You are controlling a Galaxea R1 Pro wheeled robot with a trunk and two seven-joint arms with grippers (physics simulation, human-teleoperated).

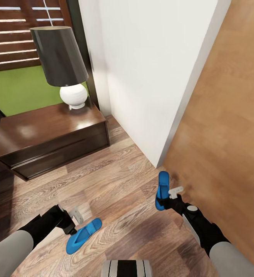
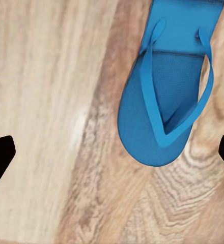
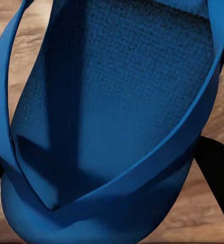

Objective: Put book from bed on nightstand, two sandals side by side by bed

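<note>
The nightstand (image 1: 46,138) with its lamp (image 1: 61,61) sits by the window, with the wood floor (image 1: 115,181) in front of it. One sandal (image 1: 82,235) lies flat on the planks just beside the left gripper (image 1: 74,223), whose fingers are spread wide with nothing between them. The other sandal (image 1: 162,190) is at the right gripper (image 1: 172,195); it is pinched between the fingers. Best bet: the robot lowers that one parallel to the first, toes matching, before letting go.
</note>
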